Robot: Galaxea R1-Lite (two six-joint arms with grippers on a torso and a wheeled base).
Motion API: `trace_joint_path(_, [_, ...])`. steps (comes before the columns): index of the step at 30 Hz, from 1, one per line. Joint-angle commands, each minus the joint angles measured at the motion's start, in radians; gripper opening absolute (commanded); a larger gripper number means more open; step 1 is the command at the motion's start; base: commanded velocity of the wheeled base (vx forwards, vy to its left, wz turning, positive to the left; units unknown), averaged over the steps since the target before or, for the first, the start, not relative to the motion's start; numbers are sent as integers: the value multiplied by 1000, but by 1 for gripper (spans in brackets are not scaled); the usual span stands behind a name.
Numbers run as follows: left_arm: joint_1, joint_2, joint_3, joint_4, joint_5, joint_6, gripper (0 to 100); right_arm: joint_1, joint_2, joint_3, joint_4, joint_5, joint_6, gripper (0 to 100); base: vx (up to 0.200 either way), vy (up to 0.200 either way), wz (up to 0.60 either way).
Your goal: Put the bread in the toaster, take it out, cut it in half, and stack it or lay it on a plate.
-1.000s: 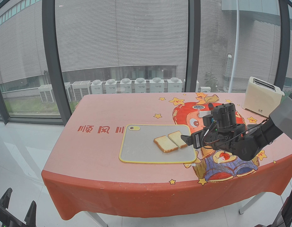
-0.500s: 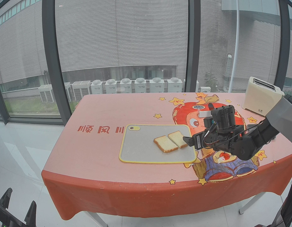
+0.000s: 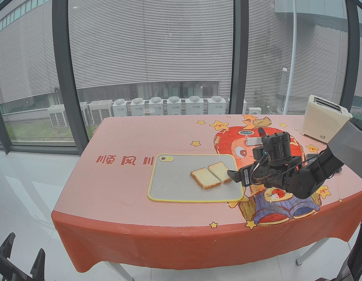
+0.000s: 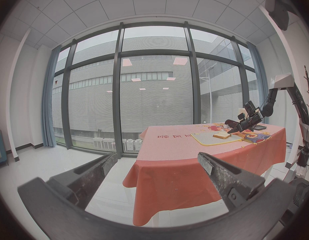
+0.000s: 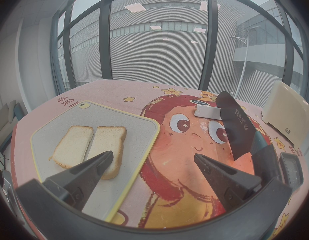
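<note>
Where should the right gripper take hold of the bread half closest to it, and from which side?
Probably the two long sides of the nearer bread half, coming in low and slanted from the right. It lies flat on the cutting board, and its long cut side sits close beside the other half, leaving only a narrow gap there.

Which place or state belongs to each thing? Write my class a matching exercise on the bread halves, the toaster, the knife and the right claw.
Things:
1. bread halves
2. toaster
3. knife
4. right claw

Places or states:
a. at the far right corner of the table
b. open, over the right edge of the cutting board
c. side by side on the cutting board
d. black blade, on the cartoon print

Pairs: 1-c; 2-a; 3-d; 4-b
</note>
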State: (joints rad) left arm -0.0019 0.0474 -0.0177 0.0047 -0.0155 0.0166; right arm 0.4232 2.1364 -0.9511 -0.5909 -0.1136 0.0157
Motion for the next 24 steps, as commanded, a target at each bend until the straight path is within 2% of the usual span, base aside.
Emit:
trace_joint_path(1, [0,2,18,0,0,0,100,0,8,2,0,0,1,100,0,0,0])
trace_joint_path(9, [0,2,18,0,0,0,100,3,13,-2,0,-1,-2,100,0,0,0])
trace_joint_path(10, [0,2,18,0,0,0,100,3,11,0,0,-1,-2,0,0,0,0])
trace_joint_path(24, [0,2,18,0,0,0,100,22,5,2,0,-6,6,0,0,0,0])
